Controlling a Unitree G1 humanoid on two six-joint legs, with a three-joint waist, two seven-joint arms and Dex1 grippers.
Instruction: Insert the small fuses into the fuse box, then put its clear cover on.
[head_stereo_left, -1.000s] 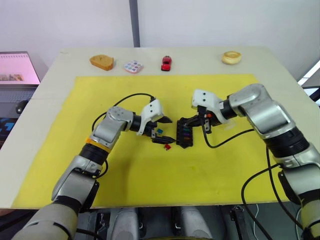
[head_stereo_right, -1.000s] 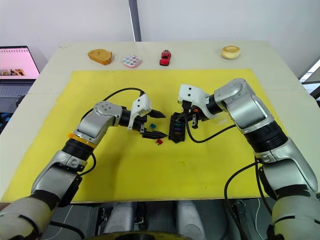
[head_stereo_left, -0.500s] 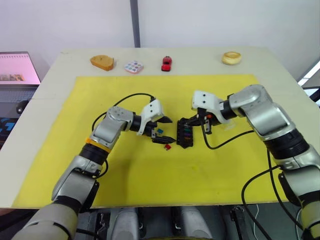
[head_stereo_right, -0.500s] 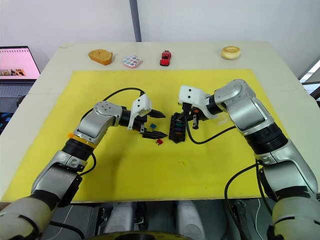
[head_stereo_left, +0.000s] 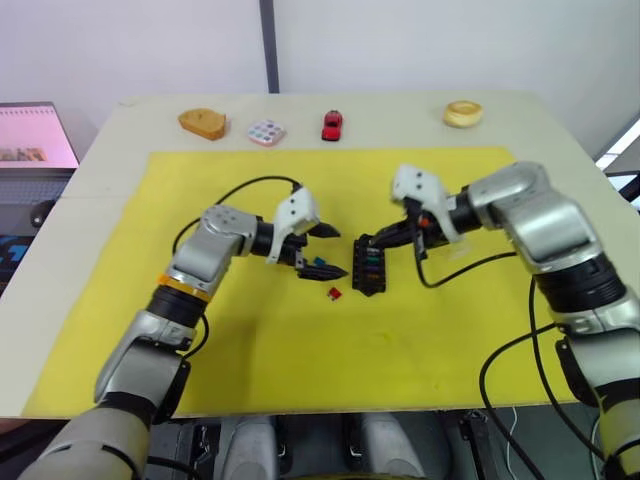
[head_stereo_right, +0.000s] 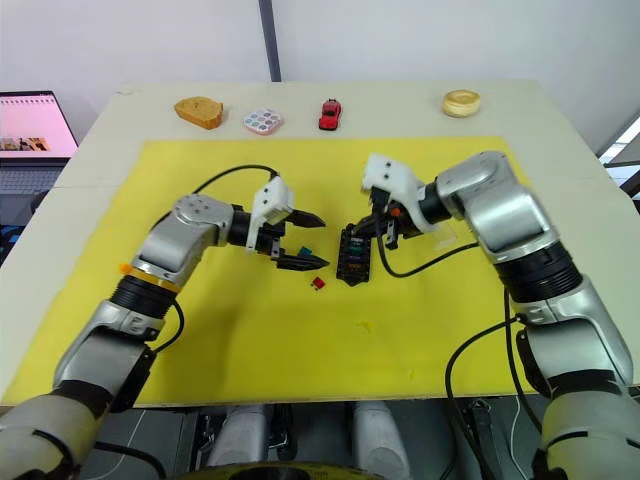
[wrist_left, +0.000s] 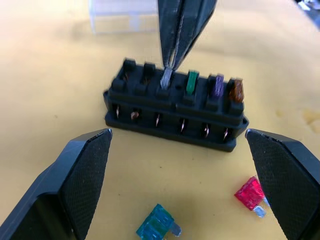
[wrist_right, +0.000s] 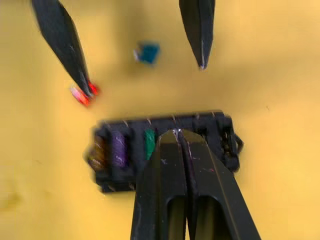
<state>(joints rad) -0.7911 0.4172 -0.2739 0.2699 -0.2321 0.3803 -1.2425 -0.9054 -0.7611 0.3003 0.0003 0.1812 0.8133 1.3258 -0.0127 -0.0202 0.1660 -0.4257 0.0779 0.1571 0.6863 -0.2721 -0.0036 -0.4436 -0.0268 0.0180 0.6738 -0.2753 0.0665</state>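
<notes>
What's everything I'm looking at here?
Mat: one, yellow, covering the table.
Fuse box: one, black, mid-mat.
Seated fuses: green, purple, amber; grey pinched above a slot.
Loose fuses: teal, red, beside the box.
Clear cover: one, right of the box.
Toy car, bread, paint palette, round pastry: far edge.
Laptop: far left.
Left gripper: open.
Right gripper: shut on grey fuse.

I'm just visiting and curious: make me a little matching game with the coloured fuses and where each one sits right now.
Things:
1. green fuse
2. grey fuse
3. teal fuse
4. red fuse

Places:
A. pinched by the right gripper at a fuse box slot
B. loose on the yellow mat, nearest the amber fuse's end
C. seated beside the purple fuse
D. loose on the mat, blue-green

Pairs: 1-C, 2-A, 3-D, 4-B
</notes>
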